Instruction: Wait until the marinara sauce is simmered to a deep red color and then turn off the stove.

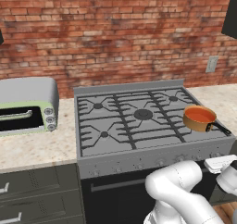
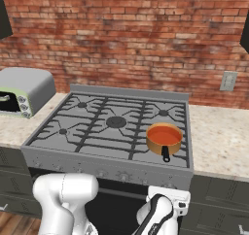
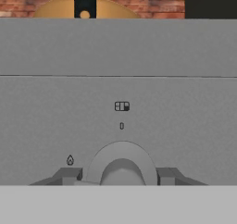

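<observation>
The stove [image 1: 121, 159] [image 2: 87, 162] is a wide grey gas range with dark grates. On its front right burner stands a small copper saucepan [image 1: 198, 122] [image 2: 163, 145] holding orange-red marinara sauce [image 1: 200, 113] [image 2: 164, 133]. My gripper [image 3: 121, 176] is down at the stove's front panel, below the pan, its hand [image 1: 221, 164] [image 2: 168, 196] pressed to the knob row. In the hand view the two fingers [image 3: 70, 175] flank a round grey knob [image 3: 121, 164], standing open on either side of it. Above the panel edge the pan's dark handle [image 3: 84, 0] shows.
A grey-and-green toaster oven [image 1: 28, 108] [image 2: 22, 90] sits on the counter left of the stove. Speckled counter [image 1: 217, 100] [image 2: 216, 137] runs on the right, with a wall outlet [image 1: 211, 64] [image 2: 227, 80] on the brick wall. Dark drawers [image 1: 37, 190] lie below.
</observation>
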Tool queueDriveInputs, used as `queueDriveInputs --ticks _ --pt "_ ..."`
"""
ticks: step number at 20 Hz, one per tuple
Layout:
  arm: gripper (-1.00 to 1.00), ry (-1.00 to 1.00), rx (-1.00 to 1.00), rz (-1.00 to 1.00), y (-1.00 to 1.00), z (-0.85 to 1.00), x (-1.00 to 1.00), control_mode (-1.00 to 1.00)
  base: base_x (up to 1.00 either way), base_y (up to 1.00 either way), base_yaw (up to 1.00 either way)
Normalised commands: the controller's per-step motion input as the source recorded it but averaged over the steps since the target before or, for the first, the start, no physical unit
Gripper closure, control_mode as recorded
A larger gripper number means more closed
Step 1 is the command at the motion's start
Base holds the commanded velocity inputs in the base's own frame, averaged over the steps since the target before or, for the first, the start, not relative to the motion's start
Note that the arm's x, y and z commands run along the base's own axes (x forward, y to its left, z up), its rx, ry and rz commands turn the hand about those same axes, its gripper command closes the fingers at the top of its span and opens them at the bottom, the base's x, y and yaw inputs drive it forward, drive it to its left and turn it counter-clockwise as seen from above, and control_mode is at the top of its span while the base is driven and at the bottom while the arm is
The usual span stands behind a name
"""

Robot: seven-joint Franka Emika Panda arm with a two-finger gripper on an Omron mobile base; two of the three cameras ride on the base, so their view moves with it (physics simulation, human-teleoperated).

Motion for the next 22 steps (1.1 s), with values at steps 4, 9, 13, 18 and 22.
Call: queueDriveInputs --ticks 4,9,13,18,22 --pt "1.0 0.0 0.0 0.0 0.0 0.0 0.0 -1.0 0.0 0.0 0.0" --pt "1.0 0.0 0.0 0.0 0.0 0.0 0.0 -1.0 0.0 0.0 0.0" --pt "1.0 0.0 0.0 0.0 0.0 0.0 0.0 -1.0 0.0 0.0 0.0" --pt "1.0 0.0 0.0 0.0 0.0 0.0 0.0 -1.0 0.0 0.0 0.0" --pt "1.0 0.0 0.0 0.0 0.0 0.0 0.0 -1.0 0.0 0.0 0.0"
